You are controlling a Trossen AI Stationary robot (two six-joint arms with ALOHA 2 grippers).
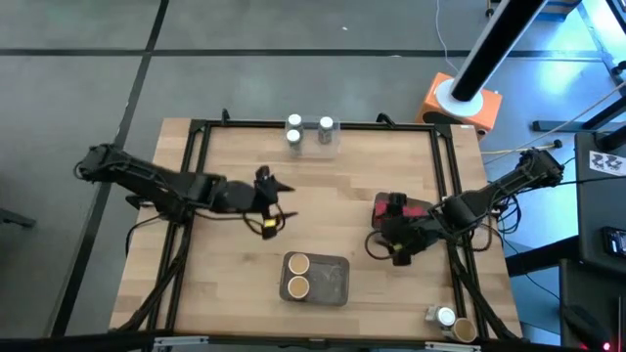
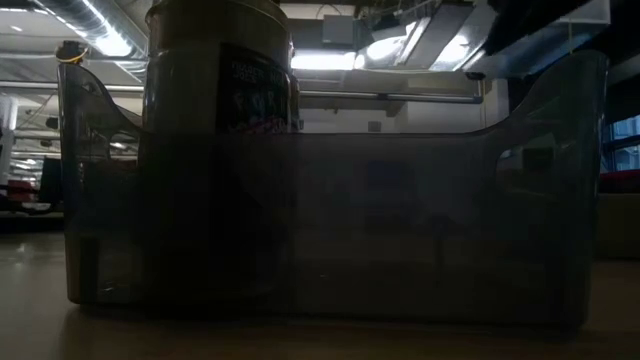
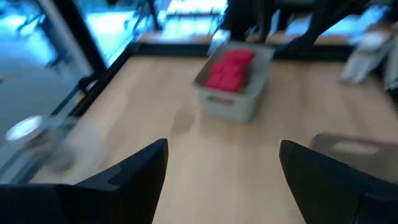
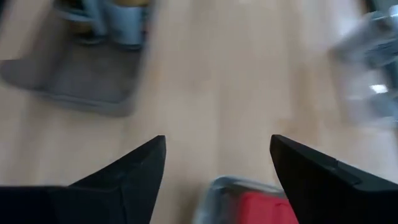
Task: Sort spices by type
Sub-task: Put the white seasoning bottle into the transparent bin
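Spices lie in four spots on the wooden table [image 1: 245,264]; three white-capped jars [image 1: 309,128] stand close together inside a clear plastic tray [image 1: 315,145] at the far edge; two round tan-topped jars [image 1: 297,275] fill the left end of a grey tray [image 1: 333,283] near the front, its right part bare; red packs [image 3: 230,68] sit packed together in a second grey tray [image 3: 245,102] on the right side; one white-capped jar [image 1: 445,317] and one tan-topped jar [image 1: 465,330] stand loose at the front right corner, beside the black frame rail [image 1: 458,244]. Left gripper [image 1: 272,205] hovers over bare wood left of centre, fingers [image 3: 134,177] spread wide with nothing between them; right gripper [image 1: 399,242] hangs at the near end of the tray of red packs, fingers [image 4: 127,174] likewise wide apart and empty. Open wood runs between the two grippers and from the centre up to the clear tray; the low view is filled by a tray wall with one jar [image 2: 215,110] behind it.
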